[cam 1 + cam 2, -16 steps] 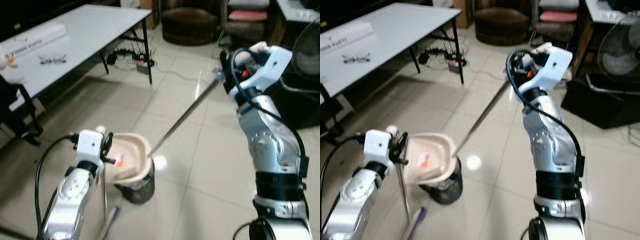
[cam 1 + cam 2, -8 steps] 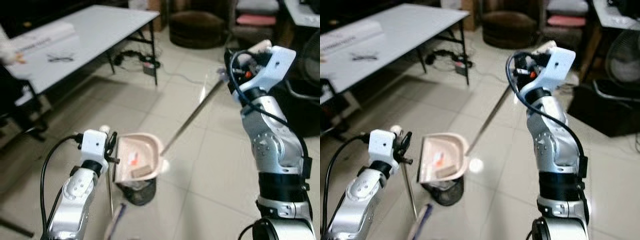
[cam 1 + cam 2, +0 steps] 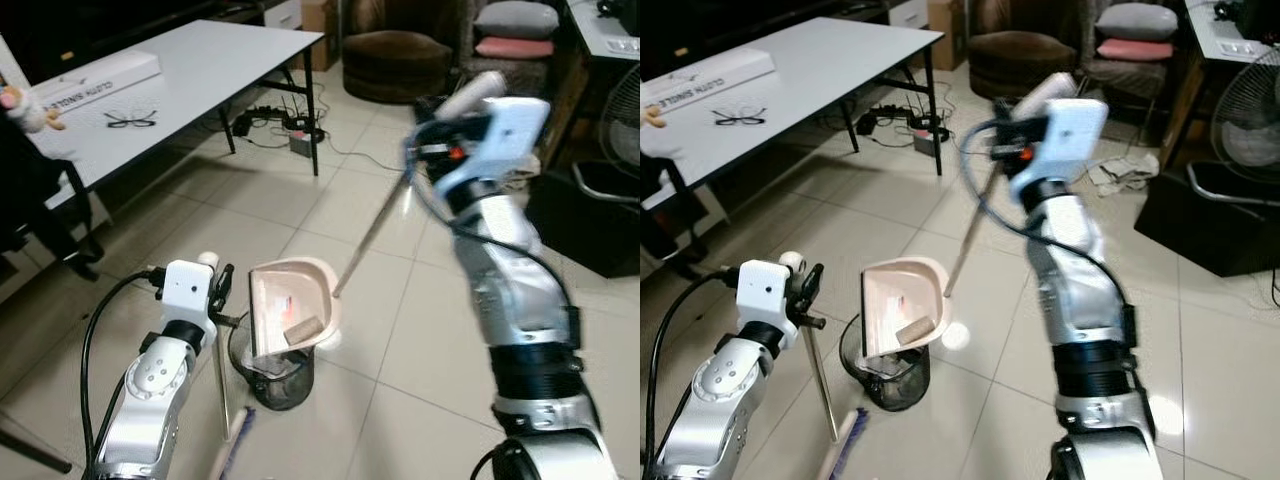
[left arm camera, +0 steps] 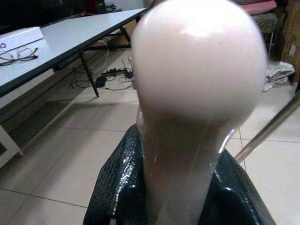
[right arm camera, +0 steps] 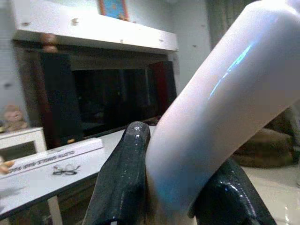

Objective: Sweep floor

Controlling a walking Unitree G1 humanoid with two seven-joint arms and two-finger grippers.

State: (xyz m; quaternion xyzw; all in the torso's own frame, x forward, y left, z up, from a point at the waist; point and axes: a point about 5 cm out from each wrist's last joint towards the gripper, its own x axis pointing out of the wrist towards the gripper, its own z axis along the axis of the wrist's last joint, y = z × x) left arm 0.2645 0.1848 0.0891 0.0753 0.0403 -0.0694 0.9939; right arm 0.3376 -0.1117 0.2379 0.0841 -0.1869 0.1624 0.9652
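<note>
Right gripper (image 5: 173, 187), upper centre-right of head views, clenched on the pale handle (image 5: 225, 93) of a dustpan (image 3: 902, 312); fingers (image 5: 124, 178) pinch it both sides. Metal pole (image 3: 967, 240) slants down-left from there to the pan, which is held over a dark mesh bin (image 3: 885, 378), lower centre. Small brown scrap + red bit lie inside the pan.

Left gripper (image 4: 176, 187), lower left, grasping the rounded pale top (image 4: 197, 70) of a broom handle (image 3: 820, 385); shaft runs down to bristles (image 3: 845, 450) at bottom edge, just left of bin.

White table (image 3: 200, 60) w/ glasses (image 3: 131, 121) + long box (image 3: 95, 80), upper left. Tiled floor (image 3: 400, 330). Fan (image 3: 1245, 110) at right edge.
</note>
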